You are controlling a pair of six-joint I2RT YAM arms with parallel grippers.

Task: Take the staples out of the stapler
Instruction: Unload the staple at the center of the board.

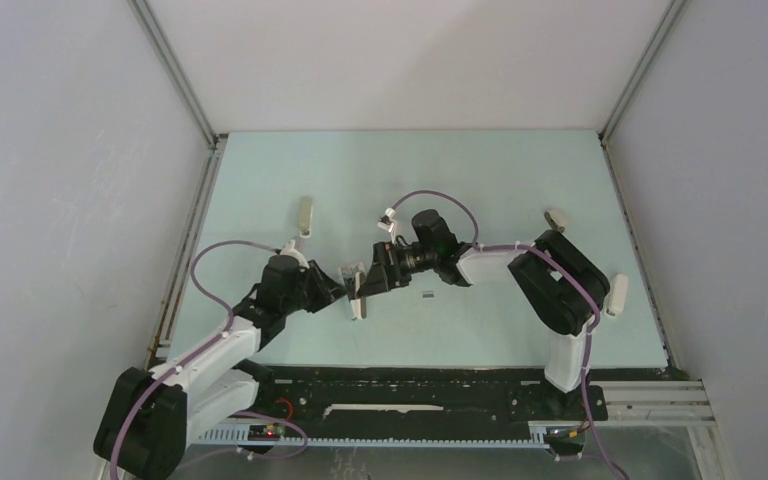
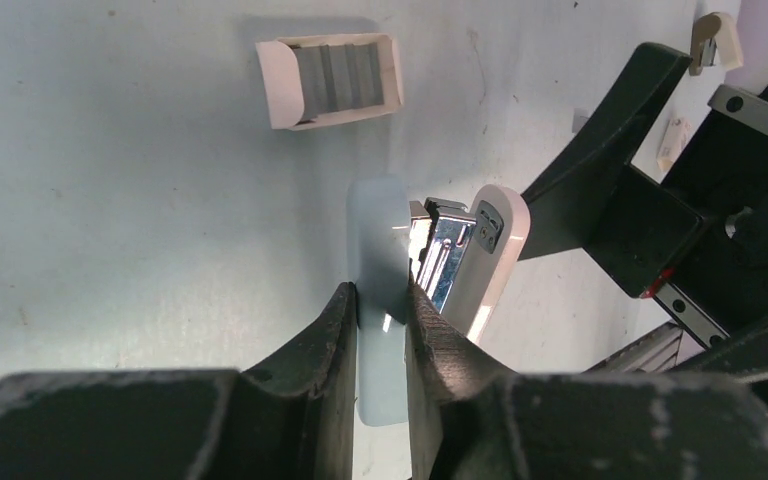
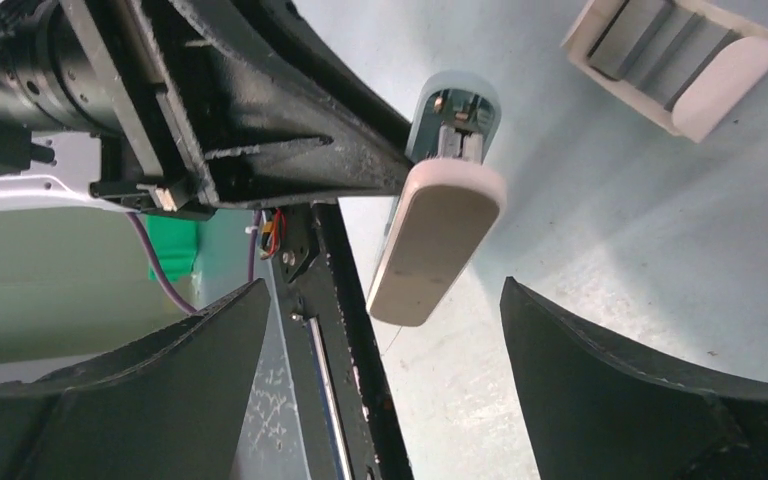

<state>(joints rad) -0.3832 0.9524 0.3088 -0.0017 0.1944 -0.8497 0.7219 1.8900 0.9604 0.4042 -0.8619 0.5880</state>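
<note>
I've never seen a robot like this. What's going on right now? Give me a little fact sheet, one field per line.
Left hand: shut on the stapler, pinching its blue-grey top half
Stapler: hinged open, shiny metal track showing between base and top half
Right hand: open, one finger either side of the stapler's pale base, not gripping it
Box: small, white, open, lying on the table beyond the stapler
Box contents: grey strips side by side
</note>
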